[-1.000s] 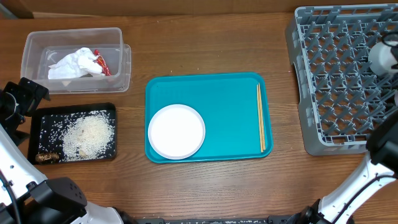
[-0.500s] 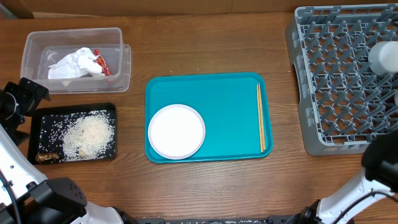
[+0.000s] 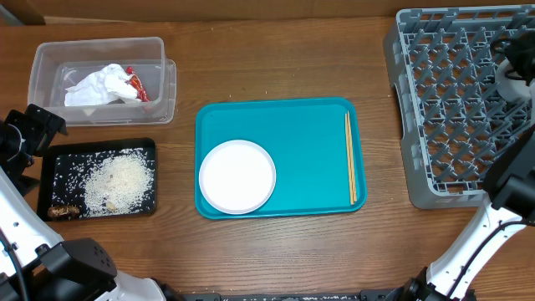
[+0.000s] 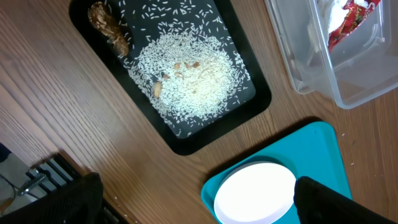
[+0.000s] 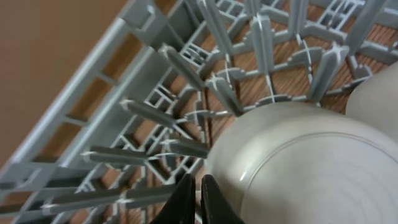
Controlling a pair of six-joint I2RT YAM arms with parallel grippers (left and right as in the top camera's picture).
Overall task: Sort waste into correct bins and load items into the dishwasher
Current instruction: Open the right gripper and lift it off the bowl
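The grey dishwasher rack stands at the right with a pale bowl upside down in it. My right gripper hovers at that bowl's far edge. In the right wrist view it is shut, its tips just left of the bowl among the pegs. A white plate and chopsticks lie on the teal tray. The clear tub holds a napkin and red wrapper. Rice covers the black tray. My left gripper is open and empty.
A second pale round dish sits beside the bowl in the rack. A brown scrap lies in the black tray's near left corner. My left arm's base rises at the front left, my right arm at the front right.
Half a second ago my right arm had left the bowl uncovered; now its gripper is over the bowl's far edge again. The left arm, plate and chopsticks have not moved.
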